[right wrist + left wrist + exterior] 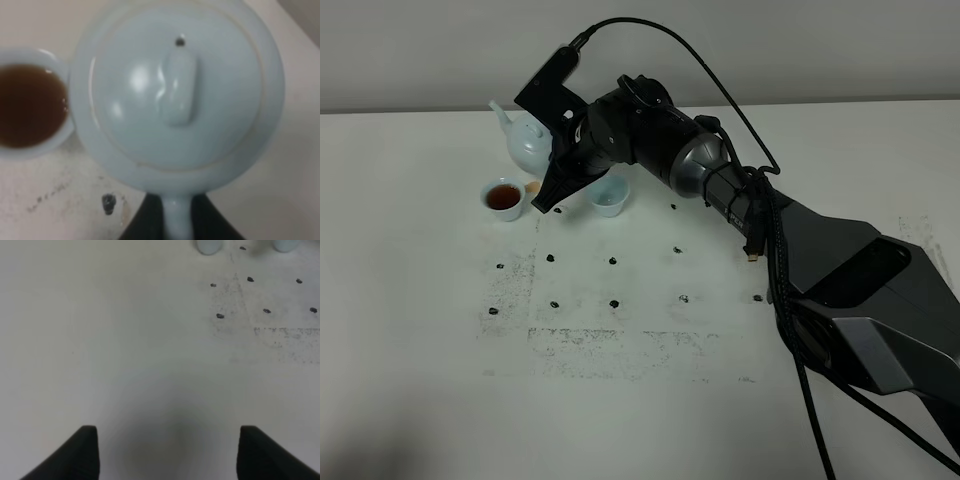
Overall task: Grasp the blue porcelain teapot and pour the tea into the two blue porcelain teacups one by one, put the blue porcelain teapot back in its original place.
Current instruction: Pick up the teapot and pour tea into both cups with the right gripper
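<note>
The blue porcelain teapot (pixel 528 140) is held up off the table at the back left, with its spout pointing away to the left. In the right wrist view I see its lid and knob (pixel 177 92) from above. My right gripper (pixel 549 188) reaches across and is shut on the teapot's loop handle (pixel 176 220). One blue porcelain teacup (pixel 503 197) holds reddish-brown tea (pixel 27 105) just in front of the pot. The second teacup (pixel 609 196) stands to the right of it, and its inside looks pale. My left gripper (pixel 165 450) is open and empty over bare table.
The white table (pixel 420 330) carries a grid of small black marks (pixel 614 262) and grey scuffing in front of the cups. A small brown drop (pixel 533 187) lies between the filled cup and the gripper. The right arm (pixel 740 190) stretches diagonally from the right side.
</note>
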You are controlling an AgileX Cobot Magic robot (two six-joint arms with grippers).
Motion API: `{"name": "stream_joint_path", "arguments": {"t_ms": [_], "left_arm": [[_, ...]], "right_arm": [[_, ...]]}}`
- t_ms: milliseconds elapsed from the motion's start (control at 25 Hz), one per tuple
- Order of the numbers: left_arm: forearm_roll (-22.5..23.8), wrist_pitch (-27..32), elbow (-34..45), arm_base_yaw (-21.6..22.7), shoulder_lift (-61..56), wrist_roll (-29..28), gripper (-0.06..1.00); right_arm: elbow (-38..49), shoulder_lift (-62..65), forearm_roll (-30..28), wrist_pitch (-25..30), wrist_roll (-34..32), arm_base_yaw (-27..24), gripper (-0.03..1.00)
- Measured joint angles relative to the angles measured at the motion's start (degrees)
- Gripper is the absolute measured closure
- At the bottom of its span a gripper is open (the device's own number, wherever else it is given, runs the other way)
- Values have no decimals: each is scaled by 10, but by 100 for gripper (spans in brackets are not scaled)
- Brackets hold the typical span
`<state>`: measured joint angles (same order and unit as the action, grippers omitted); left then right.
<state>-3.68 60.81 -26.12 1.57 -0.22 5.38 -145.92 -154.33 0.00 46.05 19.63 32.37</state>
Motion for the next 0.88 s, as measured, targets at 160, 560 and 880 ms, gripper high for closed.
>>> {"name": "stream_joint_path", "arguments": {"t_ms": [160, 560, 880], "left_arm": [[0, 0, 0, 0, 0, 0, 35], [0, 0, 0, 0, 0, -1, 35], [0, 0, 0, 0, 0, 0, 35]], "right_arm": [[0, -2, 0, 2, 0, 0, 89], [0, -3, 0, 2, 0, 0, 89], [0, -3, 0, 3, 0, 0, 89]]}}
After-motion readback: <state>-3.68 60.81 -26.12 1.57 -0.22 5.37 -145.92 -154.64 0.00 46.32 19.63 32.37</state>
